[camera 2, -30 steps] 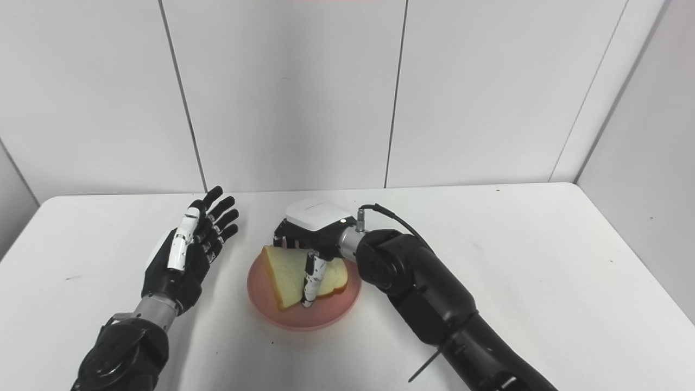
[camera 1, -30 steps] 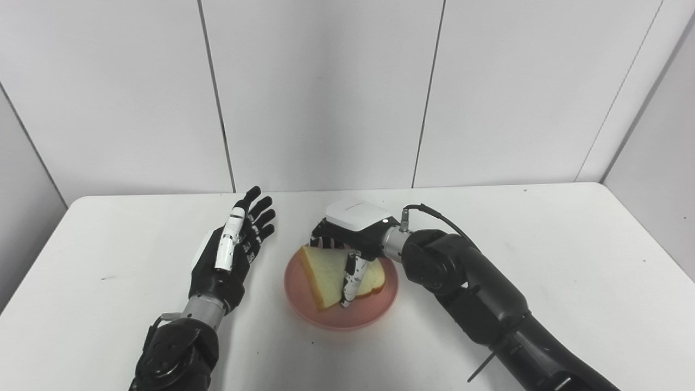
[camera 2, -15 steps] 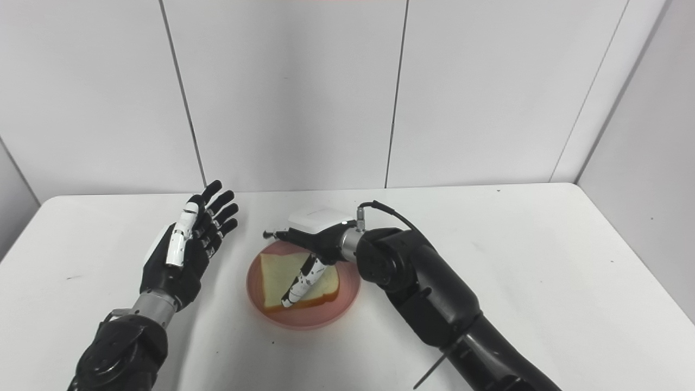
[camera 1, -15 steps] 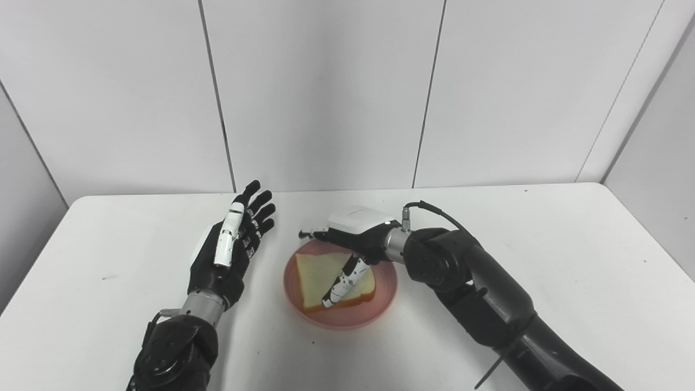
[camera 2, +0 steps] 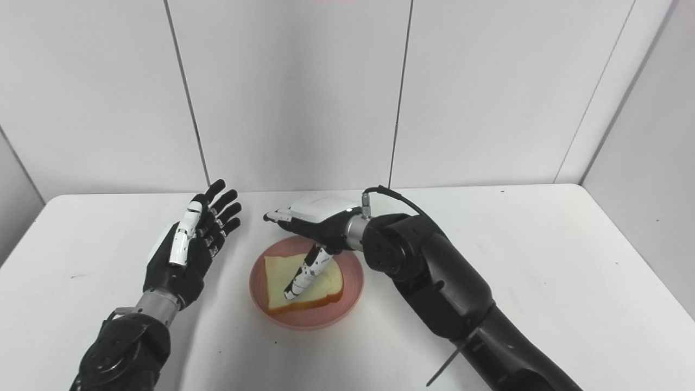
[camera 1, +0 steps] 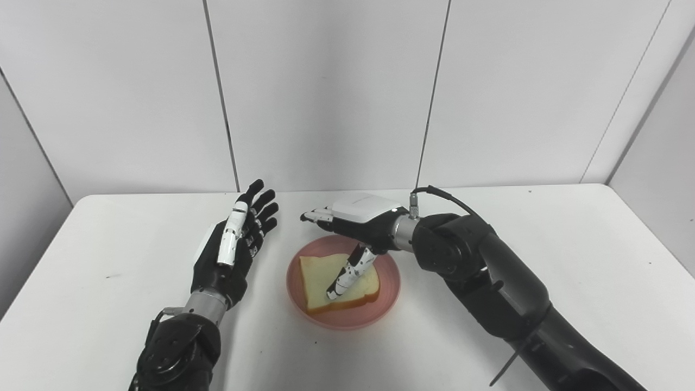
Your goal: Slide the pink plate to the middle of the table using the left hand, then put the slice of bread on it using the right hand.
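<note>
Now both the left hand (camera 1: 231, 252) and right hand (camera 1: 355, 225) show released fingers; no writing readable.

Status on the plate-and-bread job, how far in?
Nearly done. The pink plate sits about mid-table, and the bread lies flat on it. The right hand is open above the plate, thumb over the slice, holding nothing. The left hand waits open beside the plate. Only pulling the right arm clear looks left.

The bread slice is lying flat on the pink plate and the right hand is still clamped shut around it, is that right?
Not quite. The bread slice does lie flat on the pink plate, but the right hand is open above it, fingers spread, as the left eye view shows.
</note>
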{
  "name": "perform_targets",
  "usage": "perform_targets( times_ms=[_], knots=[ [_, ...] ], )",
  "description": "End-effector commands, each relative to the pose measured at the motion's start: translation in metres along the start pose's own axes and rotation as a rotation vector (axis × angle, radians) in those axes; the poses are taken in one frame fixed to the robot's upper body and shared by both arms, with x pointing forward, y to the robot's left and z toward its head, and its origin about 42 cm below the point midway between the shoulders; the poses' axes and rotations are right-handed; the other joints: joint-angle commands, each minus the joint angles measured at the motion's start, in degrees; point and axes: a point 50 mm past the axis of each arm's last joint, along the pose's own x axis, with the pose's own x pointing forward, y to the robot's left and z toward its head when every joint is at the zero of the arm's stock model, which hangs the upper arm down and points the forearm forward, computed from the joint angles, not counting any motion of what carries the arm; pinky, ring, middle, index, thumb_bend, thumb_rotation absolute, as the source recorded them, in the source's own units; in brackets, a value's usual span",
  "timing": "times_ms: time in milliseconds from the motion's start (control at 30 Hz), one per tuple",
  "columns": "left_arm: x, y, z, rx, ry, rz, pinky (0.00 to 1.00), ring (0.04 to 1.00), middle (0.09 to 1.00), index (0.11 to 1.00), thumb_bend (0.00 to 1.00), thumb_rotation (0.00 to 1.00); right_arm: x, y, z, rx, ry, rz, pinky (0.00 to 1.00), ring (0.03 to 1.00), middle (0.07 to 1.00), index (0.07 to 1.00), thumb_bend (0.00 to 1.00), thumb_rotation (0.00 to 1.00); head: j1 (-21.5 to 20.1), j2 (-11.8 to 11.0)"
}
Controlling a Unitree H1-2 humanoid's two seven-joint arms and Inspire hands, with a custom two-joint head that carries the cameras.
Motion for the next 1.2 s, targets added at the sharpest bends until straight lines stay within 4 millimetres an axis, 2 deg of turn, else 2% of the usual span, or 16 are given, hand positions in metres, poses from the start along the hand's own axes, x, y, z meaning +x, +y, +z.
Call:
perform_targets(
  times_ms=[0,133,233,333,367,400,467,500,633,700,767,900,967,1033,1167],
  knots=[
    [0.008,-0.008,0.023,0.004,-0.076,-0.039,0.95,0.939,0.939,0.935,0.39,1.0,-0.018,-0.04,0.006,-0.027,-0.002,-0.109,1.0,1.0,1.0,1.0,1.0,0.43,-0.1,-0.1],
    [0.008,-0.007,0.022,0.006,-0.08,-0.044,0.95,0.939,0.941,0.938,0.38,1.0,-0.034,-0.048,0.003,0.017,-0.005,-0.172,1.0,1.0,1.0,1.0,1.0,0.46,-0.2,-0.6],
    [0.008,-0.005,0.022,0.011,-0.087,-0.042,0.95,0.94,0.942,0.939,0.38,1.0,-0.053,-0.049,-0.009,0.136,0.01,-0.246,0.98,1.0,1.0,1.0,1.0,0.47,-0.3,-1.0],
    [0.007,-0.005,0.022,0.011,-0.088,-0.04,0.94,0.936,0.938,0.936,0.38,1.0,-0.068,-0.039,-0.024,0.326,0.007,-0.302,0.87,0.999,1.0,1.0,1.0,0.41,-0.3,-1.4],
    [0.007,-0.005,0.022,0.014,-0.087,-0.041,0.94,0.938,0.939,0.938,0.38,1.0,-0.072,-0.033,-0.03,0.368,0.009,-0.324,0.85,0.991,1.0,1.0,1.0,0.44,-0.3,-1.4],
    [0.007,-0.004,0.021,0.018,-0.087,-0.041,0.95,0.938,0.94,0.94,0.38,1.0,-0.075,-0.027,-0.035,0.404,0.018,-0.345,0.81,0.983,1.0,1.0,1.0,0.54,-0.4,-1.4],
    [0.006,-0.003,0.021,0.018,-0.085,-0.04,0.95,0.938,0.941,0.941,0.39,1.0,-0.082,-0.014,-0.045,0.486,0.044,-0.393,0.79,0.984,1.0,1.0,1.0,0.63,-0.5,-1.6],
    [0.006,-0.003,0.021,0.014,-0.084,-0.036,0.95,0.938,0.941,0.94,0.39,1.0,-0.085,-0.006,-0.05,0.547,0.049,-0.412,0.8,0.986,1.0,1.0,1.0,0.64,-0.5,-1.6],
    [0.006,-0.001,0.021,0.011,-0.084,-0.027,0.95,0.932,0.937,0.932,0.38,1.0,-0.093,0.016,-0.056,0.657,0.058,-0.455,0.88,0.992,1.0,1.0,0.97,0.87,-0.9,-1.9],
    [0.006,0.0,0.02,0.008,-0.084,-0.024,0.96,0.934,0.938,0.932,0.38,1.0,-0.095,0.027,-0.056,0.75,0.032,-0.485,0.95,0.999,1.0,1.0,0.91,0.95,-0.9,-2.0],
    [0.006,0.001,0.019,0.007,-0.086,-0.026,0.96,0.937,0.94,0.935,0.38,1.0,-0.093,0.038,-0.057,0.896,-0.023,-0.545,0.96,1.0,1.0,1.0,0.89,0.96,-1.0,-2.3],
    [0.006,0.005,0.015,0.021,-0.08,-0.018,0.95,0.93,0.935,0.928,0.39,1.0,-0.084,0.055,-0.053,1.289,-0.152,-0.699,1.0,1.0,1.0,1.0,0.92,0.99,-1.7,-2.8],
    [0.006,0.005,0.014,0.02,-0.081,-0.017,0.96,0.931,0.938,0.931,0.39,1.0,-0.082,0.058,-0.049,1.42,-0.201,-0.76,1.0,1.0,1.0,1.0,0.86,1.0,-1.6,-2.9],
    [0.006,0.006,0.014,0.017,-0.083,-0.023,0.96,0.935,0.942,0.936,0.39,1.0,-0.082,0.059,-0.048,1.469,-0.205,-0.8,1.0,1.0,1.0,1.0,0.79,1.0,-1.4,-2.9],
    [0.007,0.006,0.013,0.013,-0.084,-0.022,0.97,0.945,0.951,0.945,0.39,1.0,-0.082,0.062,-0.049,1.542,-0.18,-0.875,1.0,1.0,1.0,1.0,0.55,1.0,-1.0,-3.0]
  ],
)
